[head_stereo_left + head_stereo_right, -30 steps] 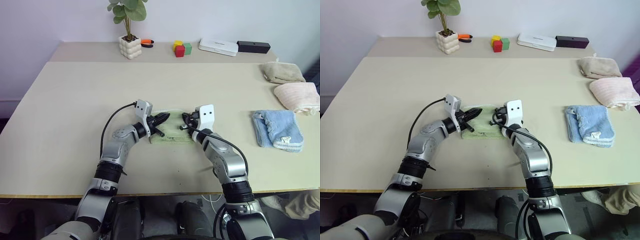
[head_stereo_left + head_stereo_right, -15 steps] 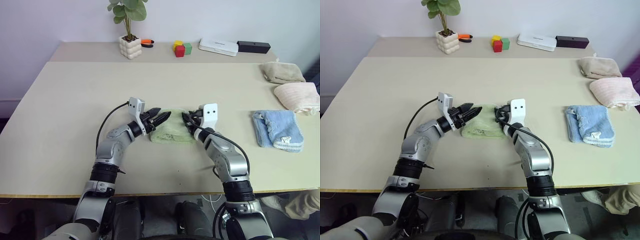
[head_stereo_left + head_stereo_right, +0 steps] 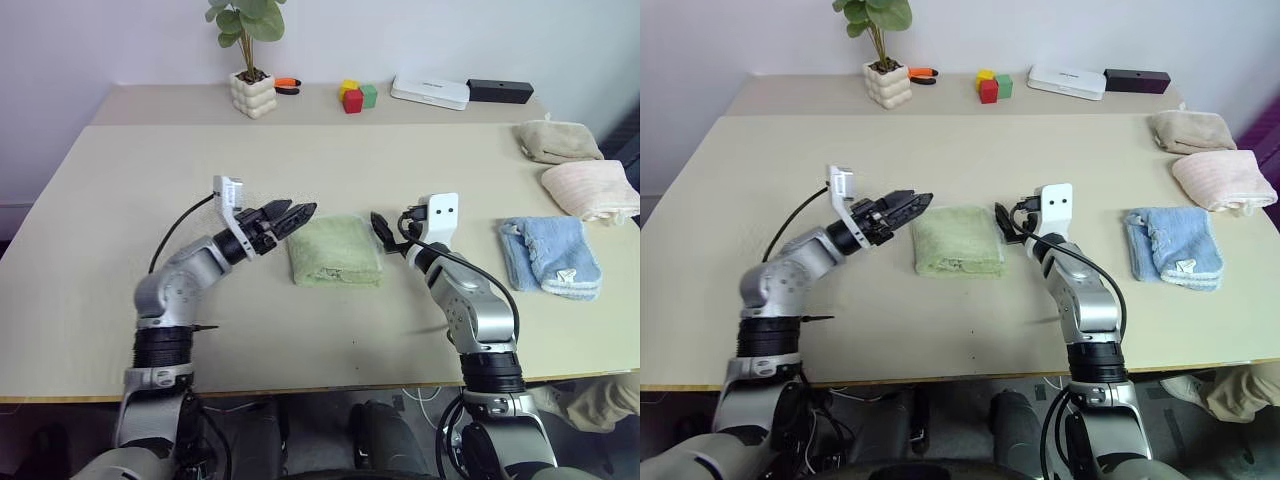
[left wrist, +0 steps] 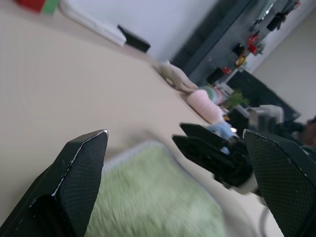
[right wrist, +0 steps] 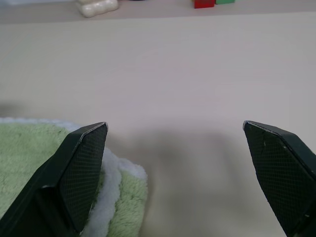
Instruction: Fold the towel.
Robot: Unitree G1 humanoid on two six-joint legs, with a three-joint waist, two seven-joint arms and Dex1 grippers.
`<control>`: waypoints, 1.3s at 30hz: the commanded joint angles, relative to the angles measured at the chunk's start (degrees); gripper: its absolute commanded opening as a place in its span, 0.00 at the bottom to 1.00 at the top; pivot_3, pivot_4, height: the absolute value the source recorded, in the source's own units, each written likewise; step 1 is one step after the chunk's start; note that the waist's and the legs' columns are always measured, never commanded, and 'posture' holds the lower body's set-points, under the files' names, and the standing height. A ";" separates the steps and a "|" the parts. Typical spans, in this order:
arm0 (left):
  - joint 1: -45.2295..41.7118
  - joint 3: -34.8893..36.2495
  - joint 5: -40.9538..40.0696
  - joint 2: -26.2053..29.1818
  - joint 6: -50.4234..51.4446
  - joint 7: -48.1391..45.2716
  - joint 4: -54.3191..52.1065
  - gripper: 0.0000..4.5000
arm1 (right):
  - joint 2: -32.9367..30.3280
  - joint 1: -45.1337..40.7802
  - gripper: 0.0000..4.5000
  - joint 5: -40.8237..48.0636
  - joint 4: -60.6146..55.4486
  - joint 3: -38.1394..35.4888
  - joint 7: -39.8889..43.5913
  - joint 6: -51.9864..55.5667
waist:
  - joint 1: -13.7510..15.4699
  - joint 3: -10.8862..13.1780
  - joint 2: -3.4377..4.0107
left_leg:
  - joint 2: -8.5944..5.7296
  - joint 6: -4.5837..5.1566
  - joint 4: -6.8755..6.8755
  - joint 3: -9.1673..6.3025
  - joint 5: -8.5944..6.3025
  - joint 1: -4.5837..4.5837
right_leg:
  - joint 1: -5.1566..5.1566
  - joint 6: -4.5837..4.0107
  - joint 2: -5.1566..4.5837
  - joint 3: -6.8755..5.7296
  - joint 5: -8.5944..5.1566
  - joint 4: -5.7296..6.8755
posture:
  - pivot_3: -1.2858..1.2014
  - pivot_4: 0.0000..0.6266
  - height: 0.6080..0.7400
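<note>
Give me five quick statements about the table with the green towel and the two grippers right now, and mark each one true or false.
1. The towel lies folded on the table between the two grippers. True.
2. The left gripper is clamped on the towel. False: its fingers stand open beside the towel, holding nothing.
3. The right gripper is open and holds nothing. True.
4. The light blue towel lies on top of the green one. False: it lies apart, on the robot's right side of the table.
5. The potted plant stands at the near edge of the table. False: it stands at the far side, by the wall.
</note>
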 commanded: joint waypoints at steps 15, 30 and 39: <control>0.46 5.67 -10.93 -0.76 29.60 10.20 4.42 1.00 | 0.17 -1.66 1.00 -0.52 -0.31 0.10 0.50 -1.74 | 0.32 0.02 -0.02 | -0.03 -0.08 0.00 -0.01 0.04 0.00 | 0.01 0.00 -0.04 0.00 -0.02 0.03 | 0.52 0.24 0.96; -6.22 10.22 -10.19 -14.82 27.17 19.61 15.88 0.40 | 1.16 -0.62 1.00 -0.56 -2.14 0.81 -0.16 -1.38 | 0.41 0.01 -0.02 | -0.12 -0.09 0.03 -0.15 0.05 0.00 | 0.10 0.01 -0.03 0.00 -0.01 -0.02 | 0.52 0.24 0.96; -6.72 11.28 -9.93 -15.39 24.75 20.79 16.96 0.01 | -1.19 -0.31 1.00 0.17 -3.11 -0.50 1.65 -1.77 | 0.53 -0.02 0.02 | -0.14 -0.10 0.09 -0.24 0.05 0.02 | 0.20 0.00 -0.03 -0.01 -0.02 -0.02 | 0.52 0.24 0.96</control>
